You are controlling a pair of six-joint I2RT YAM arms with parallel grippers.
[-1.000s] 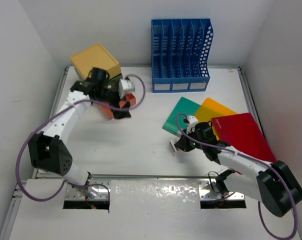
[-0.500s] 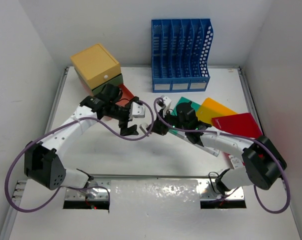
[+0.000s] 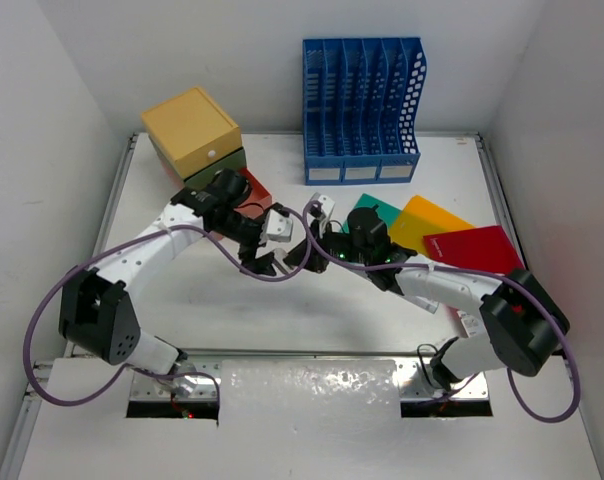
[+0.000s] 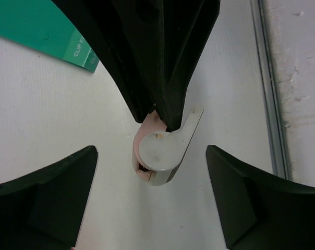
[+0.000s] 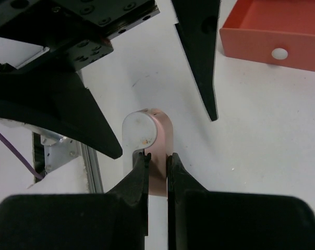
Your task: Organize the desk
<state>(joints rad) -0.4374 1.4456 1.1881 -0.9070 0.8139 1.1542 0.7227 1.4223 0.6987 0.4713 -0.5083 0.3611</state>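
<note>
Left fingers [image 4: 43,200] nearer, open; right fingers [image 5: 132,185] pinching item [image 5: 147,130].

L arm [image 3: 132,258] bends from near-left corner of the desk [image 3: 232,325] toward its centre; L gripper [image 3: 265,258] jaws spread wide, either side of small pink-white piece [image 5: 147,130], not touching it; R arm [image 3: 447,283] stretched low from near-right corner; R gripper [image 3: 302,255] tip-to-tip w/ L's, pinched tight on the piece.

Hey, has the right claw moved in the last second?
Yes. The right claw swung left, from in line with the middle of the blue rack to its left edge.
</note>
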